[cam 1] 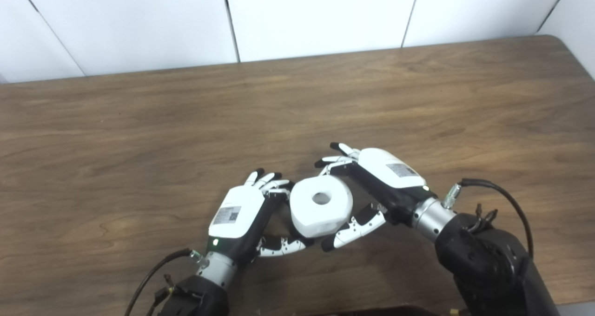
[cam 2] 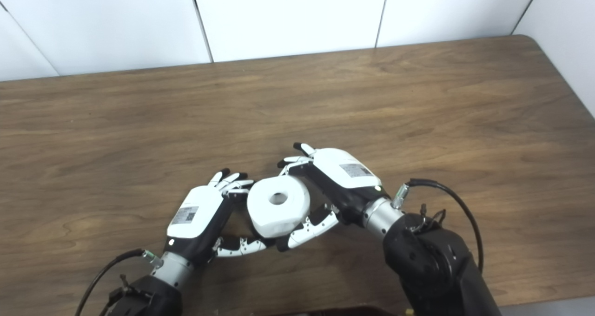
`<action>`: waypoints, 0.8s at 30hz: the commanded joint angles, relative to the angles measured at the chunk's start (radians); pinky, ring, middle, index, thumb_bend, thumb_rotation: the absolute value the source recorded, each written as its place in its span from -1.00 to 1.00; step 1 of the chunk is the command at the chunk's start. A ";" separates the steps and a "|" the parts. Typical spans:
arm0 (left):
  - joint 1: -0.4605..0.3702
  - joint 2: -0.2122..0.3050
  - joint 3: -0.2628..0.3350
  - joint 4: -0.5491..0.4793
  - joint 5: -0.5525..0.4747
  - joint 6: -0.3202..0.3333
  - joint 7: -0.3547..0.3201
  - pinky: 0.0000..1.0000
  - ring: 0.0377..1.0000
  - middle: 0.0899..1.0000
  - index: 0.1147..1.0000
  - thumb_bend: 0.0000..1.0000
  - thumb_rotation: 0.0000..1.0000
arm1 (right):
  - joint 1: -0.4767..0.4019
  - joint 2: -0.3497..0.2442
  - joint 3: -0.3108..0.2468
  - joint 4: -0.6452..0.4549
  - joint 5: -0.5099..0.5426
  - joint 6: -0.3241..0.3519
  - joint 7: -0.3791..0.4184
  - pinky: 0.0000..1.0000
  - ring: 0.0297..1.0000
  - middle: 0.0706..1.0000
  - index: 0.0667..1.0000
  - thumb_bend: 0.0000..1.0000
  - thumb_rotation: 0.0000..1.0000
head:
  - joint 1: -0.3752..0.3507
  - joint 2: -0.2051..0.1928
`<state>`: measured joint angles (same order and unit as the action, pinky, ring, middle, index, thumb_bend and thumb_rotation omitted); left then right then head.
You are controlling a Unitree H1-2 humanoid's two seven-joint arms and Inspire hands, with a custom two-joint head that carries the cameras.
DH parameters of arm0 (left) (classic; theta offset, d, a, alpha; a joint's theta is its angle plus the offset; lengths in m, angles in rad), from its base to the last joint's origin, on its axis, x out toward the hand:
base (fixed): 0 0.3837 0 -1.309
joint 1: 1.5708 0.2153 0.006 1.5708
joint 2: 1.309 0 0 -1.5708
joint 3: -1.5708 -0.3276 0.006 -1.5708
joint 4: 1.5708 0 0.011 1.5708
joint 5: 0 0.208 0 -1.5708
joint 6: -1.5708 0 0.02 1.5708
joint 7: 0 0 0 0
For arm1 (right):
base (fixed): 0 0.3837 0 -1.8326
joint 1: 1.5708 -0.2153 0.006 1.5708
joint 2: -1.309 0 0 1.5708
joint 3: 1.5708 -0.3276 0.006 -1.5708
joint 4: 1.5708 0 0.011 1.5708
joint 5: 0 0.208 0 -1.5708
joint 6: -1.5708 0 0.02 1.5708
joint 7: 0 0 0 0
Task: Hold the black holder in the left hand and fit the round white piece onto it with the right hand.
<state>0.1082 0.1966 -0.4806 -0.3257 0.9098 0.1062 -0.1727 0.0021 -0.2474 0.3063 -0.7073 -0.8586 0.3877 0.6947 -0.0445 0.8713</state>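
Note:
The round white piece [cam 1: 320, 207], a thick ring with a centre hole, sits between my two hands near the table's front edge. My right hand [cam 1: 381, 181] wraps it from the right: fingers [cam 1: 335, 160] curl behind it and the thumb [cam 1: 355, 227] presses its front lower side. My left hand [cam 1: 241, 213] is against its left side, fingers [cam 1: 269, 182] touching the rim and thumb [cam 1: 283, 246] reaching under it. Only a sliver of the black holder shows under the white piece's lower left edge; the rest is hidden.
The brown wooden table [cam 1: 297, 107] stretches back to a white panelled wall [cam 1: 320, 14]. Its right end is rounded [cam 1: 569, 46]. Black cables [cam 1: 502, 195] loop off both wrists near the front edge.

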 commanded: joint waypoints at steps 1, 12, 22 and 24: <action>0.001 0.006 -0.022 0.038 0.026 0.009 -0.051 0.99 0.81 0.56 -0.16 0.04 -0.90 | -0.019 -0.001 -0.005 -0.020 -0.006 -0.004 0.009 0.98 1.00 0.72 0.34 1.00 -0.14 | 0.001 -0.003; -0.004 0.008 -0.022 0.065 0.021 -0.002 -0.035 1.00 0.81 0.56 -0.16 0.04 -0.90 | -0.032 0.005 -0.012 -0.030 -0.025 0.009 0.027 1.00 1.00 0.79 0.51 1.00 -0.11 | 0.009 -0.022; -0.016 0.008 -0.022 0.110 0.024 -0.024 -0.006 0.97 0.80 0.55 -0.16 0.04 -0.91 | -0.056 0.011 -0.039 -0.029 -0.018 0.015 0.021 0.98 1.00 0.80 0.51 1.00 -0.17 | 0.025 -0.040; -0.020 0.008 -0.023 0.119 0.026 -0.025 -0.003 0.97 0.80 0.55 -0.16 0.04 -0.90 | -0.067 0.010 -0.047 -0.033 -0.013 0.021 0.028 0.96 1.00 0.79 0.50 1.00 -0.18 | 0.032 -0.044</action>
<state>0.0844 0.1982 -0.4840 -0.2749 0.9061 0.0656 -0.1312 -0.0291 -0.2403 0.2736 -0.7095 -0.8764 0.4057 0.7246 -0.0123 0.8268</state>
